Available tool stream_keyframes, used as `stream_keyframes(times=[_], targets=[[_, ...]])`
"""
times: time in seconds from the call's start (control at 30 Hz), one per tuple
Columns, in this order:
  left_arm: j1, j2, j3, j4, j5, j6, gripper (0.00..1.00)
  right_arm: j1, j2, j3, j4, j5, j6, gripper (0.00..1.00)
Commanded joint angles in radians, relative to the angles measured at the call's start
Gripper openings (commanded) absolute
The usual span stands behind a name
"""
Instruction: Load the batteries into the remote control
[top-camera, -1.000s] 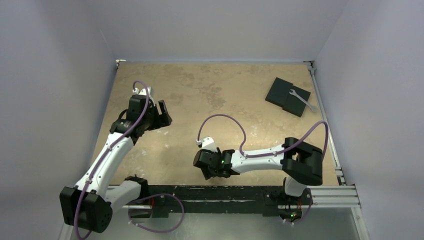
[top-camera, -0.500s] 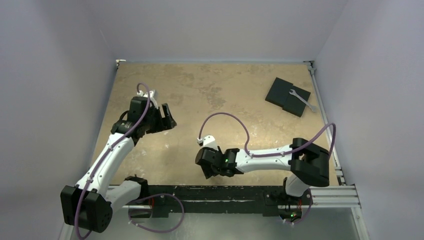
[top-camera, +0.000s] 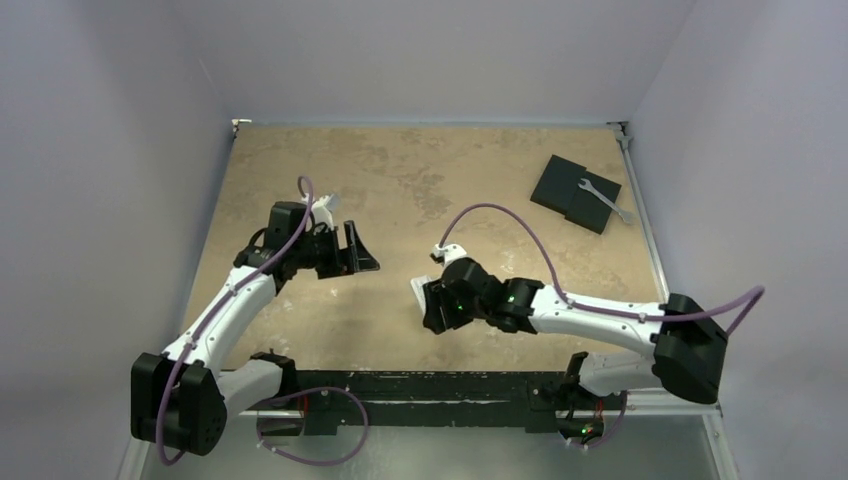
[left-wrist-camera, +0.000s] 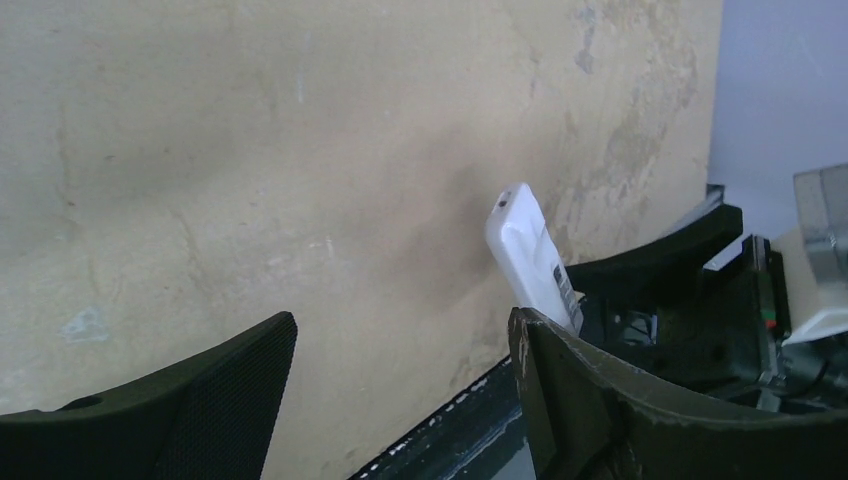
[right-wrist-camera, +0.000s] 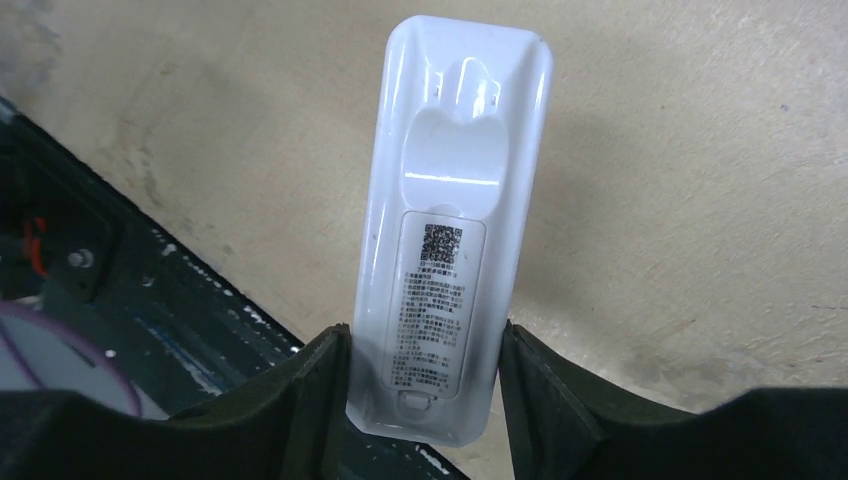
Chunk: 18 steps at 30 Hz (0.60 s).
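My right gripper (right-wrist-camera: 425, 350) is shut on the remote control (right-wrist-camera: 450, 230), a white oblong gripped by its lower end and seen from the back. That back carries a printed label with a square code and a small latch at the bottom. In the top view the remote control (top-camera: 421, 287) sticks out to the left of the right gripper (top-camera: 432, 305), near the table's middle front. My left gripper (top-camera: 360, 255) stands open with nothing between its fingers, a short way left of it. In the left wrist view the remote control (left-wrist-camera: 528, 255) rises just past the left gripper (left-wrist-camera: 400, 330). The batteries are out of view.
A black flat square pad (top-camera: 560, 185) lies at the back right with a silver wrench (top-camera: 605, 200) on its right part. A black rail (top-camera: 430, 385) runs along the table's near edge. Grey walls close in the left, back and right sides.
My right arm has stretched and swung its gripper, with the remote control, right and away from the near edge. The left gripper has moved right toward the middle, and its jaws stand slightly wider.
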Motion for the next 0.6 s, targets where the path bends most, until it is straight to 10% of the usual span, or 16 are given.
stream_keyframes(times=[0.0, 0.57], targets=[[0.003, -0.002, -0.035, 0.124, 0.186, -0.036, 0.78, -0.069, -0.101, -0.028, 0.103, -0.178, -0.055, 0.00], [-0.008, -0.096, -0.198, 0.556, 0.429, -0.348, 0.85, -0.283, -0.211, -0.202, 0.582, -0.726, 0.180, 0.00]])
